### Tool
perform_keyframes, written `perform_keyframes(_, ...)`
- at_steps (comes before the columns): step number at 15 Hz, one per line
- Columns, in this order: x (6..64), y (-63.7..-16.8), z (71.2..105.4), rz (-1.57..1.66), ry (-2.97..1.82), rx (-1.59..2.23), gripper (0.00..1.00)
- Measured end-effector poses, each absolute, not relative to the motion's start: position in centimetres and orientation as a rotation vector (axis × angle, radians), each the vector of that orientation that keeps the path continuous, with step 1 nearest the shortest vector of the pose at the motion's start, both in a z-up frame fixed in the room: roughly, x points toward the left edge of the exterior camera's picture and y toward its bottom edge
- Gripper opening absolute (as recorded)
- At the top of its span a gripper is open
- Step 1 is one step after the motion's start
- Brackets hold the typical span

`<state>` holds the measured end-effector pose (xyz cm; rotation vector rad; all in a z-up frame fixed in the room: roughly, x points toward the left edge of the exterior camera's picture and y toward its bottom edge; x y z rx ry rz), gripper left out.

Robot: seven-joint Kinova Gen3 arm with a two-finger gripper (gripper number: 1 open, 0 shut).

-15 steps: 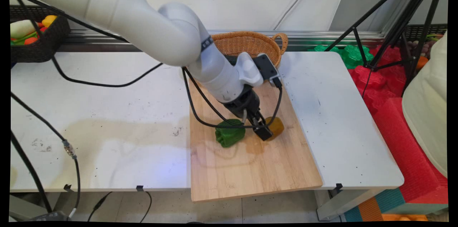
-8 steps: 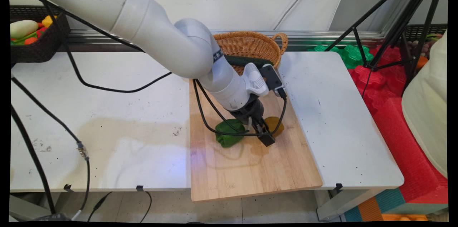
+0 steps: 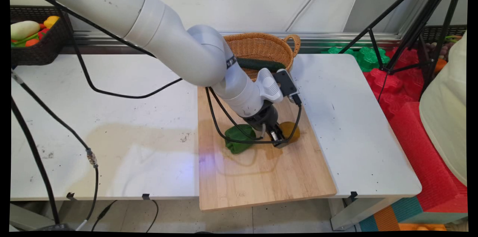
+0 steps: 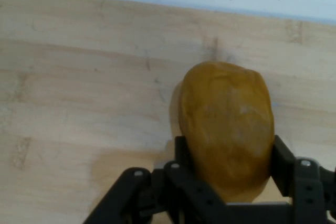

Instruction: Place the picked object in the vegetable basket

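**Gripper lowered around the yellow-brown fruit on the cutting board**

Since the earlier frames I have brought the arm down and slightly rightward, so the gripper [image 3: 278, 139] now sits low over the wooden cutting board [image 3: 261, 177] instead of hanging above it. In the hand view the gripper [image 4: 226, 169] straddles the yellow-brown fruit [image 4: 227, 124]: one finger lies against each flank, the jaws narrowed to the fruit's width and apparently gripping it, though I cannot confirm firm pressure. The fruit [image 3: 290, 131] rests on the board's right-hand part, near the edge, with the green bell pepper [image 3: 239, 139] just beside the gripper on its other side, apart from the fruit. The wicker basket [image 3: 261, 48] stands at the board's far end. To do this step well, I judge the rounded, smooth-looking body needs a centred hold across its widest part; an off-centre squeeze may let it slip forward.
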<state>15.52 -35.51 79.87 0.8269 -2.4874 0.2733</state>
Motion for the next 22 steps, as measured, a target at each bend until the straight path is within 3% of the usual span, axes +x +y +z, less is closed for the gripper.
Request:
perform_keyframes(6, 15.7, -35.3, 82.2, 0.297, -2.436, 0.803, 0.0)
perform_keyframes(17, 20.2, -38.3, 93.6, 0.492, -2.204, 0.813, 0.0)
perform_keyframes(22, 22.6, -41.1, 95.9, 0.59, -2.138, 0.865, 0.0)
